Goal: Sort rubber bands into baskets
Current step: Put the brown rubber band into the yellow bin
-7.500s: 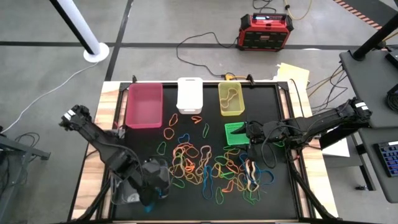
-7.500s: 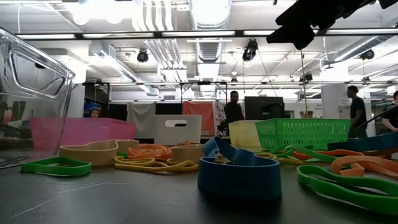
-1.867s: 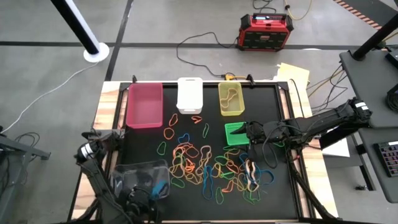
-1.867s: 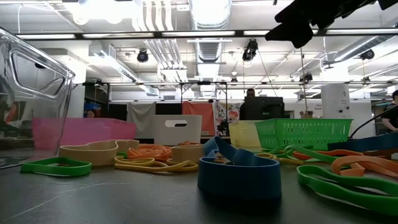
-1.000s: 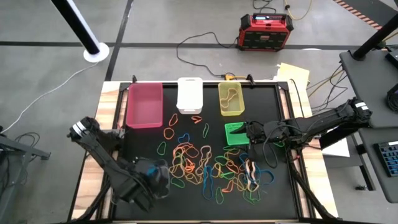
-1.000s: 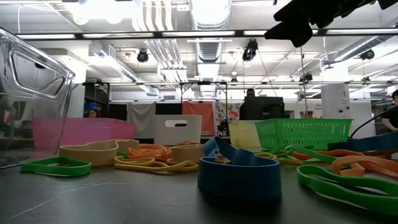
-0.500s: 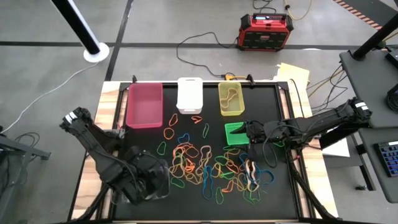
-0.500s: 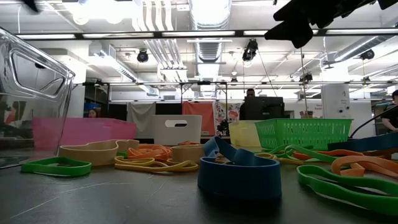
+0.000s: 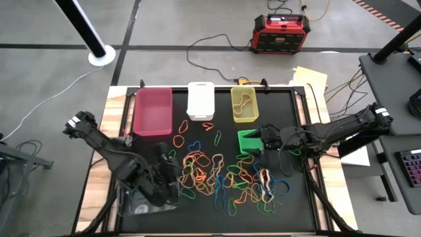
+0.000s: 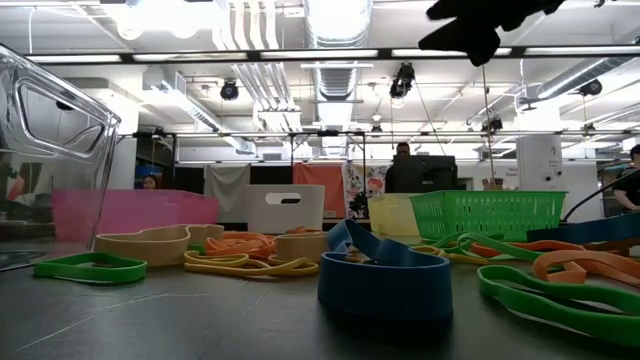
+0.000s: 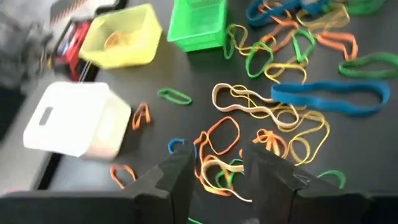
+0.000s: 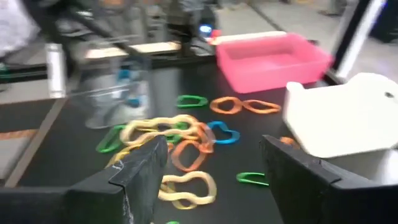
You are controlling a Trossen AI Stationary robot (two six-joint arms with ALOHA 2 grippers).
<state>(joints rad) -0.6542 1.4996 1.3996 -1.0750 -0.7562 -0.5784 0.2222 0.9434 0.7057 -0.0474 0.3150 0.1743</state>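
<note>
Now the rubber bands (image 9: 223, 178) are lying in a loose, tangled heap across the middle of the black table (image 9: 296, 217): thin floppy loops in orange, yellow, green, blue and red, some overlapping, some lying alone toward the far edge. From table height they are looking thick and rubbery, a blue band (image 10: 385, 272) curling up in front with green ones flat on either side.

Along the far edge three baskets are standing in a row: the pink basket (image 9: 152, 110) by the far left corner, the white basket (image 9: 200, 100) next to it, the yellow basket (image 9: 245, 104) after that, with a pale loop lying inside it. The green basket (image 9: 248, 141) is sitting just nearer, toward the right edge. The clear basket (image 9: 146, 197) is sitting at the near left corner.

The left gripper (image 9: 166, 172) is hovering over the left side of the heap, just beside the clear basket; its fingers (image 11: 177, 180) are standing apart with nothing between them. The right gripper (image 9: 263, 141) is hanging right at the green basket, fingers (image 12: 140, 171) spread wide and empty.
</note>
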